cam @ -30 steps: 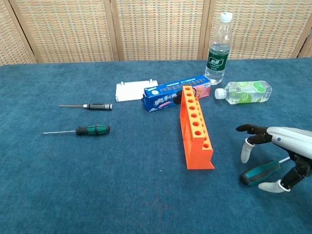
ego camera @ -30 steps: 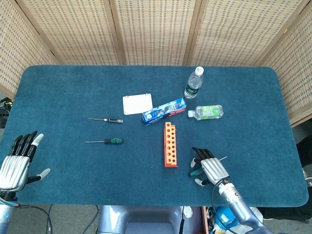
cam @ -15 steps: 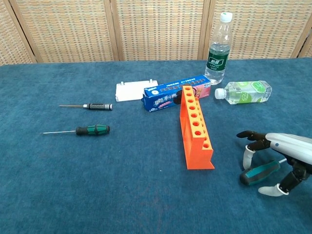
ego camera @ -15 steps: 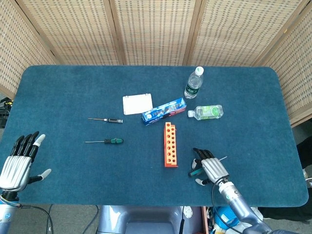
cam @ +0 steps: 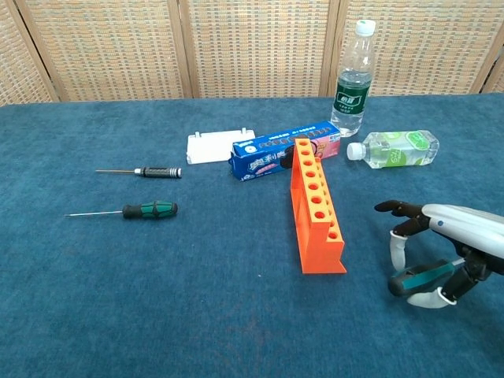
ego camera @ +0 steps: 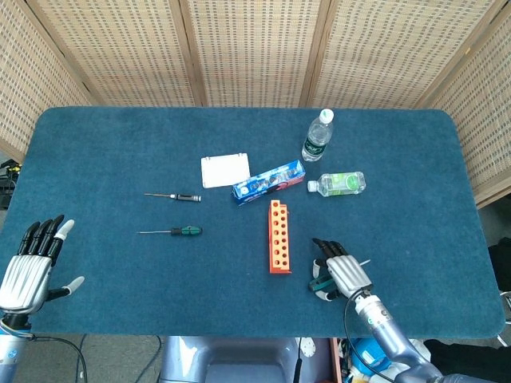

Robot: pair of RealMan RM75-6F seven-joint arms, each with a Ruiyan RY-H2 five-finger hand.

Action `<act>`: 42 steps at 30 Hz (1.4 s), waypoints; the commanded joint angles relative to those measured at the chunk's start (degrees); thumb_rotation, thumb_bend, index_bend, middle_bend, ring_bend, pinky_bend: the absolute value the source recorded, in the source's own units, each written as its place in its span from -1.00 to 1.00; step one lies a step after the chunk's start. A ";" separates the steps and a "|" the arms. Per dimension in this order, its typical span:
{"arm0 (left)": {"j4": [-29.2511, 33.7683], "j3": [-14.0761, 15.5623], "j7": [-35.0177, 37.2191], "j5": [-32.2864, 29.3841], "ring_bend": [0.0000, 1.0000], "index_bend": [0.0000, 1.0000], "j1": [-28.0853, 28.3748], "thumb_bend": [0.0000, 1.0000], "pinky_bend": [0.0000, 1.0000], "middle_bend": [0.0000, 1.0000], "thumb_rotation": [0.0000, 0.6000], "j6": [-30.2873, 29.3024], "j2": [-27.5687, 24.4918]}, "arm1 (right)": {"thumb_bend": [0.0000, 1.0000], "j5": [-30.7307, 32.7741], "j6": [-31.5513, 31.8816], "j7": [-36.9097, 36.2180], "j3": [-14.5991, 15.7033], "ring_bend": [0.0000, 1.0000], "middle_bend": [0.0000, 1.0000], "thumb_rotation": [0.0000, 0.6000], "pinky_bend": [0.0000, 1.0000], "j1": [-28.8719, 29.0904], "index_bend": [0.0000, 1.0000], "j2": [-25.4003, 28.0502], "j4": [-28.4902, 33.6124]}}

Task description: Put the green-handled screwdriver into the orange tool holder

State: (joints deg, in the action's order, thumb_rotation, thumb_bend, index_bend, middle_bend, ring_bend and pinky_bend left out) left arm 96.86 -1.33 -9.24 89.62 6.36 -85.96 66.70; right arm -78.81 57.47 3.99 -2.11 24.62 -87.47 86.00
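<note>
A green-handled screwdriver (cam: 419,277) lies on the blue table right of the orange tool holder (cam: 315,209), near the front edge. My right hand (cam: 445,248) is over it, thumb and index finger closed around the handle while the other three fingers stay stretched out. In the head view the right hand (ego camera: 342,274) covers most of that screwdriver (ego camera: 319,282). The holder (ego camera: 279,236) lies with its holes facing up. A second green-handled screwdriver (ego camera: 185,231) lies far left of the holder. My left hand (ego camera: 28,267) is open at the front left table edge.
A thin black-handled screwdriver (ego camera: 188,197) lies behind the left green one. Behind the holder are a blue Oreo cookie box (ego camera: 268,182), a white box (ego camera: 224,170), an upright water bottle (ego camera: 317,137) and a bottle on its side (ego camera: 339,184).
My right hand has shifted slightly toward the holder and its thumb and index finger have closed in on the screwdriver handle. The left hand has barely moved.
</note>
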 commanded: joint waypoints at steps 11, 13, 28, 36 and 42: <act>0.03 -0.10 0.46 0.06 -1.00 -1.00 0.00 -1.00 -1.00 -1.00 1.00 -0.16 -0.20 | -0.59 2.51 2.76 2.31 -3.47 -1.00 -0.97 1.00 -1.00 0.32 0.33 5.14 7.94; 0.10 -0.08 0.49 0.15 -1.00 -1.00 -0.04 -1.00 -1.00 -1.00 1.00 -0.26 -0.23 | -0.59 3.25 3.75 2.44 -4.80 -1.00 -0.96 1.00 -1.00 0.33 0.34 6.78 10.36; 0.07 -0.22 0.92 0.12 -1.00 -1.00 -0.09 -1.00 -1.00 -1.00 1.00 -0.49 -0.40 | -0.59 15.57 3.73 0.14 -12.84 -1.00 -0.92 1.00 -1.00 1.11 0.41 18.21 25.98; 0.16 -0.16 0.82 0.28 -1.00 -1.00 -0.13 -1.00 -1.00 -1.00 1.00 -0.59 -0.39 | -0.59 21.18 4.22 0.84 -16.33 -1.00 -0.91 1.00 -1.00 2.53 0.43 23.40 32.45; 0.15 -0.18 0.91 0.25 -1.00 -1.00 -0.15 -1.00 -1.00 -1.00 1.00 -0.61 -0.43 | -0.59 24.26 4.56 1.22 -17.49 -1.00 -0.90 1.00 -1.00 3.42 0.44 25.31 35.71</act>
State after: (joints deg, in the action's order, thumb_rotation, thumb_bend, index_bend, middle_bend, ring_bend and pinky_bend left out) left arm 97.01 -1.51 -8.33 89.87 6.21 -86.58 66.28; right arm -55.45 61.85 5.32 -19.13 27.73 -62.55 120.92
